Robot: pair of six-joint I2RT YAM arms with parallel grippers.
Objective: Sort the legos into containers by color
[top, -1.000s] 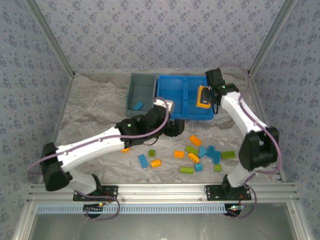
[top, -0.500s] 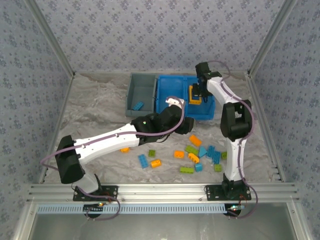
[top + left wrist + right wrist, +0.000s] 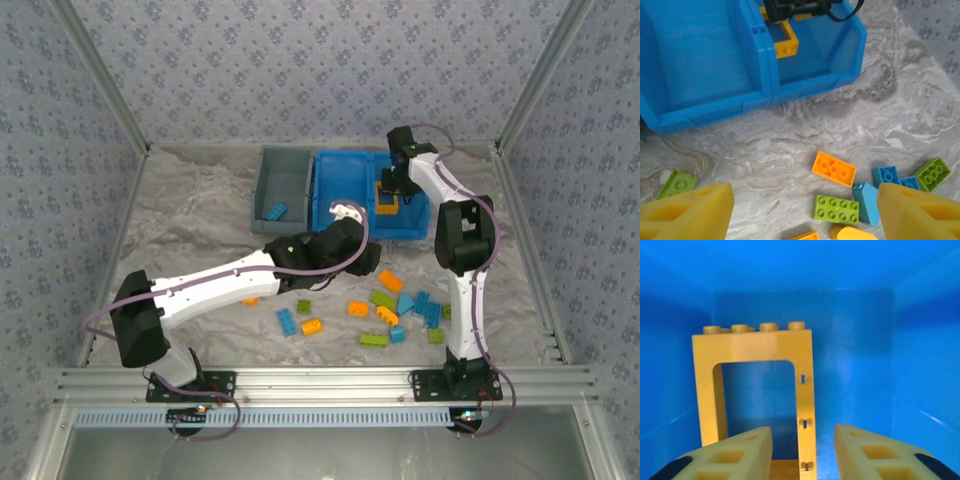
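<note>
Right hand (image 3: 803, 440) sits inside the right compartment of the blue bin (image 3: 805, 85), fingers parted and gripping nothing. One post of the orange frame (image 3: 755, 345) is in the gap, untouched, with the frame's long axis running straight away from the hand. Left hand (image 3: 805, 210) is wide open and empty, hovering over the loose legos (image 3: 836, 209) on the counter (image 3: 900, 115). An orange brick (image 3: 834, 168) lies just ahead, long axis slanting, and the left arm is nearer. Grey bin (image 3: 283, 175) holds a blue brick (image 3: 275, 211); the blue bin's other compartment looks bare.

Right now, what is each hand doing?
Left hand: open, empty.
Right hand: open, orange frame loose between its jaws, in the blue bin.
</note>
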